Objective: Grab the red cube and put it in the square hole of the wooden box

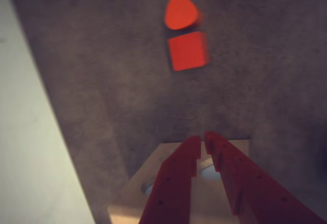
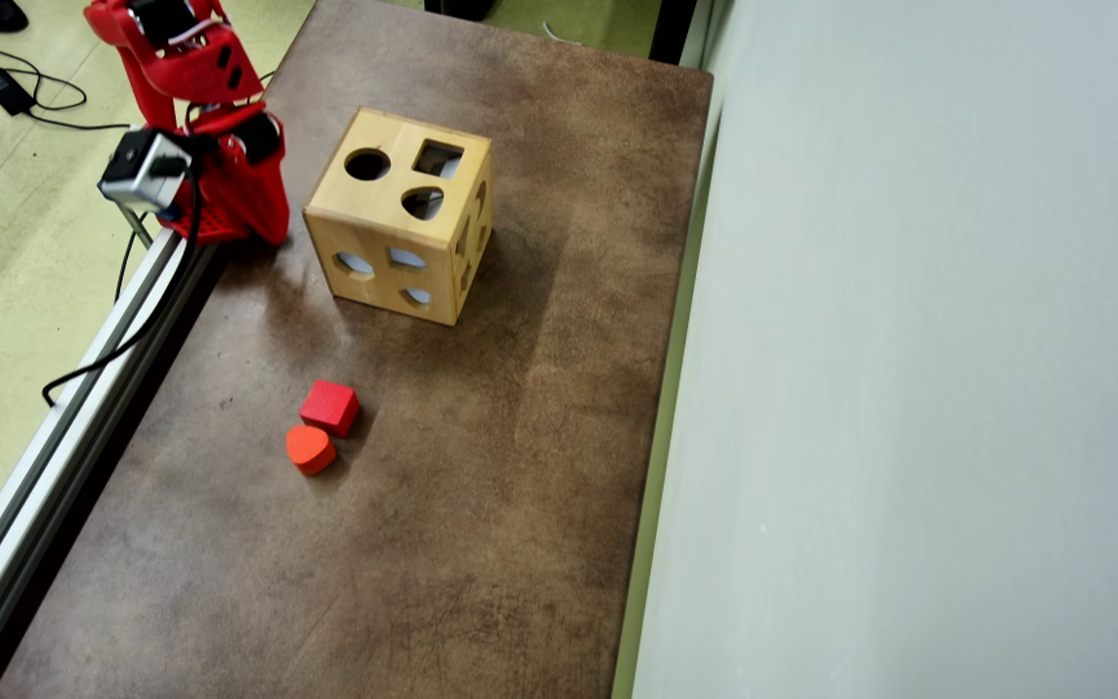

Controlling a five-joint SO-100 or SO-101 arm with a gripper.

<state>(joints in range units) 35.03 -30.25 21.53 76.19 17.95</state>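
Cube [image 2: 330,406]: on table [image 2: 481,505], touching heart block [image 2: 311,449]. End effector [image 1: 203,141]: nearly closed, empty. Advice: spread first, grip cube's free faces.

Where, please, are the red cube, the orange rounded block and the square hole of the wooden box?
Red cube [image 2: 330,404]: overhead view, on its top face.
Orange rounded block [image 2: 310,448]: overhead view, on its top face.
Square hole [image 2: 438,158]: overhead view, on the opening in the wooden box's top face.
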